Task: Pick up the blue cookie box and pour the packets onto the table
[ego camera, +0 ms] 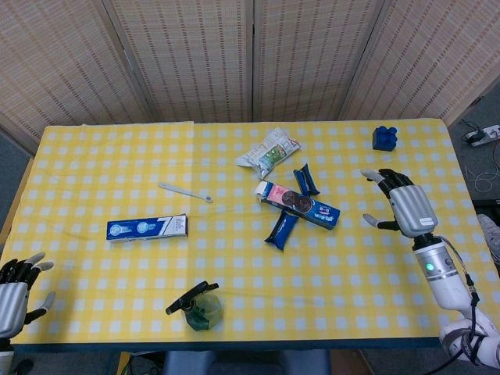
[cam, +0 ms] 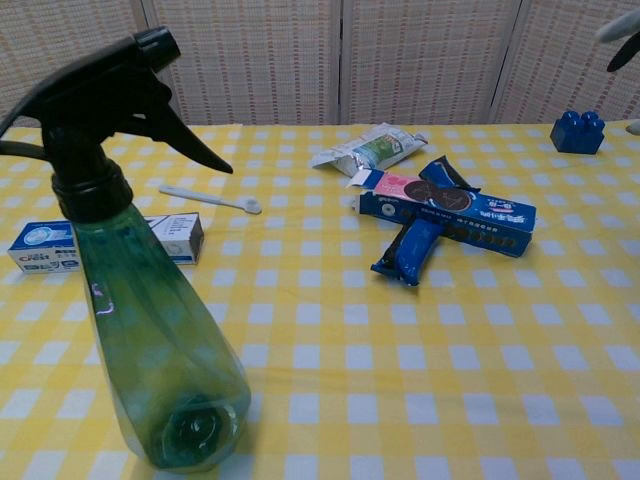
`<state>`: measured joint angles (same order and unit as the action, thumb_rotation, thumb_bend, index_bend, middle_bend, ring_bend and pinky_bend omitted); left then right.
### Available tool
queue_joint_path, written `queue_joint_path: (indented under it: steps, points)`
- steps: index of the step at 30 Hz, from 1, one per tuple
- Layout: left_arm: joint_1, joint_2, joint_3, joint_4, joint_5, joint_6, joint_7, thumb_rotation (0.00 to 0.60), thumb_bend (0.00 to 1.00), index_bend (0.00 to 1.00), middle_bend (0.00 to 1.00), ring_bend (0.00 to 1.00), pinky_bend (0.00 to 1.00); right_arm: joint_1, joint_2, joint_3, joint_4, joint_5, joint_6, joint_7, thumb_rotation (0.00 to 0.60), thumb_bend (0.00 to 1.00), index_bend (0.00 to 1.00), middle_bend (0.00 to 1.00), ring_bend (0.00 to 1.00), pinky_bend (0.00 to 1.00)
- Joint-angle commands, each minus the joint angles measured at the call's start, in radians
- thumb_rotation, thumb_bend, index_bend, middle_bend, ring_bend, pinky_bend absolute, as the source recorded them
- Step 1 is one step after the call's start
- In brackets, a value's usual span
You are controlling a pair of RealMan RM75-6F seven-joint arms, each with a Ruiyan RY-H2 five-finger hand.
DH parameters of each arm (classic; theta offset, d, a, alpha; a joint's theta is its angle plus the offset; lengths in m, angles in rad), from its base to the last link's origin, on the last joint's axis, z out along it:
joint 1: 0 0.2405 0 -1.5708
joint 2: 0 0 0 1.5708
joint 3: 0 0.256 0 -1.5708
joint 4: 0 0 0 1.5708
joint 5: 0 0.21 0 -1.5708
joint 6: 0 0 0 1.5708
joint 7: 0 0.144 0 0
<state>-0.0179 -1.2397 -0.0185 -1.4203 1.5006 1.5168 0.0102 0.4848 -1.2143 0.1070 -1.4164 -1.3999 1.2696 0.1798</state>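
Observation:
The blue cookie box (ego camera: 298, 202) (cam: 447, 208) lies flat on the yellow checked table, its open flap toward the left. One blue packet (ego camera: 280, 229) (cam: 411, 250) lies partly under the box's front side, and a second blue packet (ego camera: 306, 180) (cam: 445, 174) pokes out behind it. My right hand (ego camera: 403, 208) hovers open to the right of the box, well clear of it, fingers spread; only its fingertips (cam: 622, 28) show at the chest view's right edge. My left hand (ego camera: 16, 291) hovers open at the table's front left corner.
A green spray bottle (ego camera: 199, 305) (cam: 140, 290) stands at the front. A toothpaste box (ego camera: 147, 227) (cam: 60, 245) lies at the left, a white spoon (ego camera: 184, 191) (cam: 210, 198) behind it. A white-green pouch (ego camera: 268, 151) (cam: 367, 150) lies behind the cookie box; a blue brick (ego camera: 383, 137) (cam: 577, 131) sits far right.

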Motion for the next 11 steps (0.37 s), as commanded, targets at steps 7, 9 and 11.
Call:
queue_joint_path:
  steps: [7, 9, 11]
  points:
    - [-0.003, -0.003, -0.006, -0.002, 0.008, 0.014, 0.002, 0.6, 0.33, 0.35, 0.19, 0.18, 0.09, -0.165, 0.028, -0.084, -0.014, -0.063, 0.167, -0.097, 0.6, 0.17, 0.29, 0.38, 0.23, 0.28]
    - [-0.004, -0.007, -0.007, 0.0, 0.007, 0.014, 0.004, 0.6, 0.33, 0.35, 0.19, 0.18, 0.09, -0.199, 0.032, -0.096, -0.024, -0.072, 0.2, -0.076, 0.6, 0.17, 0.31, 0.39, 0.24, 0.29]
    - [-0.006, -0.009, -0.009, -0.002, 0.009, 0.015, 0.01, 0.6, 0.33, 0.35, 0.19, 0.18, 0.09, -0.23, 0.034, -0.106, -0.03, -0.082, 0.228, -0.068, 0.6, 0.17, 0.32, 0.39, 0.24, 0.29]
